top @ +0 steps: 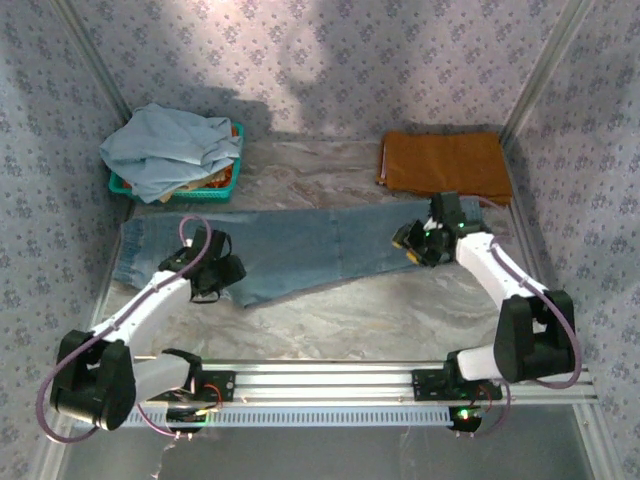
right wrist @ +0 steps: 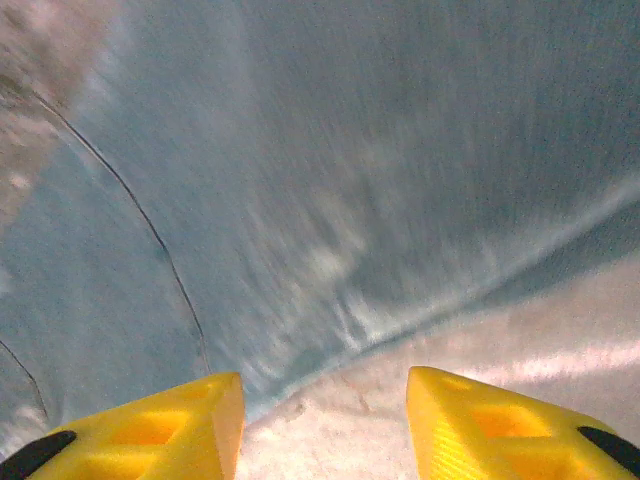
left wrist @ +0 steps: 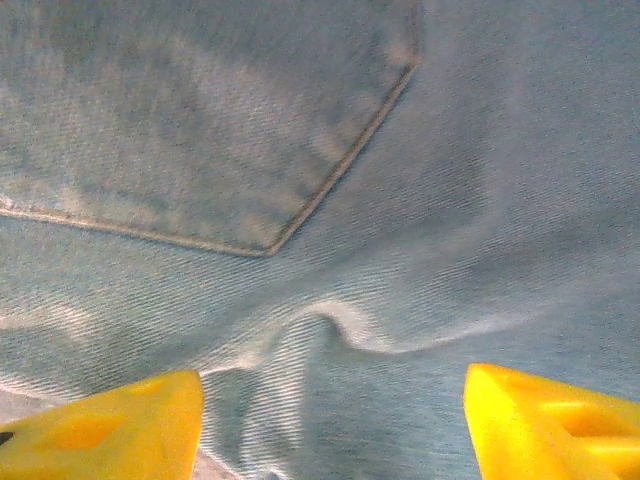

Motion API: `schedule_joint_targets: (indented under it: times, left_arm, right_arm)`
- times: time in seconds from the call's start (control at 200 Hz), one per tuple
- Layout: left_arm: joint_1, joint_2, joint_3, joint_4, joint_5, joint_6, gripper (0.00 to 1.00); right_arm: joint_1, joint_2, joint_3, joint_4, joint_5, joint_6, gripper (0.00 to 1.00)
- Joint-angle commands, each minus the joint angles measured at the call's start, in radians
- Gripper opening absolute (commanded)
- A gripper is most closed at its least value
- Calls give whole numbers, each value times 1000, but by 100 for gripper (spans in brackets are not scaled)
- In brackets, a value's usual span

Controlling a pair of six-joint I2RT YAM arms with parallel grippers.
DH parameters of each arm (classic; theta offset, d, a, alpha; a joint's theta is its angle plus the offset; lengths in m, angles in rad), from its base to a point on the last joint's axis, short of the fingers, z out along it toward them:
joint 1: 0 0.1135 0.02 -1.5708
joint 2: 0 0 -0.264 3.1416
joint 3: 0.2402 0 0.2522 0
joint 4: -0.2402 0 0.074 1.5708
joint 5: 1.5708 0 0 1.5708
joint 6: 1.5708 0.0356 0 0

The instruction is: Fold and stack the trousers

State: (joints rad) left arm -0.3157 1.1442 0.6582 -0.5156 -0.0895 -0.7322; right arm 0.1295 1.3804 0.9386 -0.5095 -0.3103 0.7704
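The trousers (top: 320, 250), faded mid-blue denim, lie flat across the middle of the table with the wide waist end at the left and the legs running right. My left gripper (top: 226, 270) hovers low over the waist end. In the left wrist view that gripper (left wrist: 330, 390) is open, its yellow fingers (left wrist: 120, 430) wide apart over a raised wrinkle of denim (left wrist: 340, 325) below a back pocket (left wrist: 200, 130). My right gripper (top: 412, 243) is at the leg end. It (right wrist: 325, 385) stands open above the near edge of the trousers (right wrist: 350, 150), with bare table between the fingers.
A folded rust-orange cloth (top: 445, 165) lies at the back right. A teal basket (top: 232, 178) at the back left holds a paler grey-blue cloth heap (top: 170, 148). Marbled table (top: 380, 310) lies bare in front of the trousers. Patterned walls close in three sides.
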Motion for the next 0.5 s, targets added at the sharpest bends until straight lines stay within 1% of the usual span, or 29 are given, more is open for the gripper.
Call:
schedule_joint_targets:
  times: [0.0, 0.03, 0.08, 0.135, 0.195, 0.235, 0.325, 0.39, 0.495]
  left_arm:
    - [6, -9, 77, -24, 15, 3, 71]
    - [12, 11, 92, -18, 14, 4, 70]
    - [25, 54, 118, 3, 26, 8, 64]
    - [38, 112, 137, 52, 43, 6, 57]
    - [55, 183, 145, 109, 57, -1, 44]
    - [72, 226, 143, 144, 70, -12, 39]
    - [114, 289, 112, 216, 105, -42, 37]
    - [131, 307, 74, 258, 96, -60, 35]
    - [174, 316, 11, 297, 114, -72, 34]
  right_arm:
    - [-77, 91, 65, -63, 46, -63, 22]
    - [-96, 131, 78, -49, 39, -66, 12]
    - [-125, 202, 104, -40, 35, -67, 0]
    - [-155, 272, 116, -21, 24, -62, 0]
    - [-192, 326, 102, 9, 2, -51, 0]
    - [-214, 352, 83, 24, -1, -46, 0]
    - [-273, 388, 32, 47, -18, -46, 0]
    - [-315, 384, -17, 72, -18, -53, 0]
    - [-379, 384, -50, 68, -17, -85, 0]
